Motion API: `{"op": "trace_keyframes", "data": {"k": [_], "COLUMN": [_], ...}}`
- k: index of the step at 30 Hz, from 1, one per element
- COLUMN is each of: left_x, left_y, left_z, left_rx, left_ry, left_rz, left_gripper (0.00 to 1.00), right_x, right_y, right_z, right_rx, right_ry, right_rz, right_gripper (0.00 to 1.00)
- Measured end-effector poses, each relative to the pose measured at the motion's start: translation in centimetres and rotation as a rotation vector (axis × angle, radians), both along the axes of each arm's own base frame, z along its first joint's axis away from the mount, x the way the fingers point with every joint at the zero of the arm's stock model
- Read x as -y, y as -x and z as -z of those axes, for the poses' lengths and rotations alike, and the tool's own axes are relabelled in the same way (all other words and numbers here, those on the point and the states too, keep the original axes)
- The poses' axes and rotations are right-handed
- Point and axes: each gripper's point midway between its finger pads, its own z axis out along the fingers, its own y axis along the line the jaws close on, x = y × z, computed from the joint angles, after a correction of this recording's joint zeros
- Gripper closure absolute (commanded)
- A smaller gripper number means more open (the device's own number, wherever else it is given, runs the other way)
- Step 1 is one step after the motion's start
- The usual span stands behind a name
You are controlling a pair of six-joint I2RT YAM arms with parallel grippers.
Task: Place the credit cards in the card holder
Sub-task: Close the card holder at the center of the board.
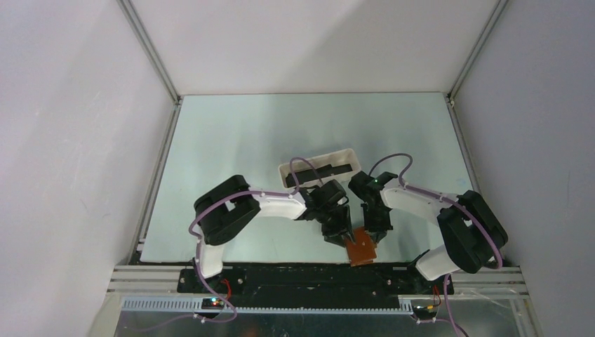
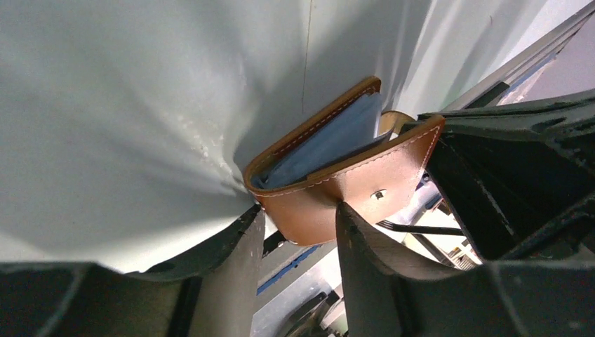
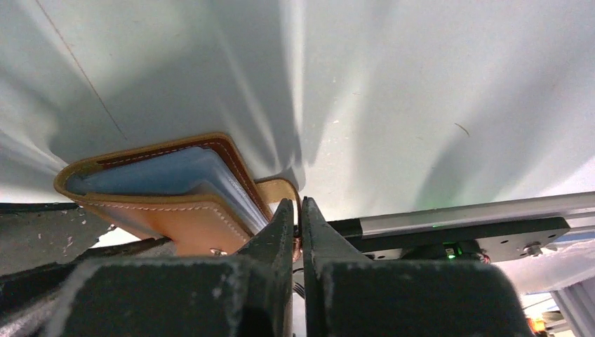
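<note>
The card holder (image 1: 362, 250), a brown leather wallet, sits at the table's near edge between both arms. In the left wrist view the card holder (image 2: 330, 172) gapes slightly and shows pale blue pockets. My left gripper (image 2: 296, 210) is partly open at its folded lower end. My right gripper (image 3: 296, 203) is shut on the wallet's snap tab (image 3: 281, 188), which runs between the fingertips. The card holder (image 3: 168, 189) lies just left of those fingers. Dark credit cards (image 1: 317, 169) lie in the white tray behind the grippers.
The white oblong tray (image 1: 351, 156) stands mid-table just behind both wrists. The table's black front rail (image 1: 302, 274) runs right under the wallet. Grey walls close in the left, right and back sides.
</note>
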Motion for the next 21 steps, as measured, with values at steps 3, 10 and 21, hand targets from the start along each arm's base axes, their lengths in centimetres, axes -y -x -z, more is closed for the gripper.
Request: {"op": "trace_keyframes", "data": {"k": [3, 10, 21], "left_x": [0.1, -0.8, -0.9], "left_y": [-0.2, -0.5, -0.9], "left_z": [0.3, 0.8, 0.8], "left_rx": [-0.007, -0.007, 0.009], "left_ry": [-0.016, -0.071, -0.147], "left_rz": [-0.002, -0.014, 0.038], "left_gripper": [0.65, 0.73, 0.72], "right_x": [0.2, 0.0, -3.1], "right_y": [-0.1, -0.5, -0.5], "right_z": [-0.1, -0.8, -1.8], "right_rx": [-0.007, -0.027, -0.055], "right_ry": [-0.004, -0.096, -0.303], "right_rz": [0.015, 0.074, 0.021], "right_gripper": [0.98, 0.93, 0.52]}}
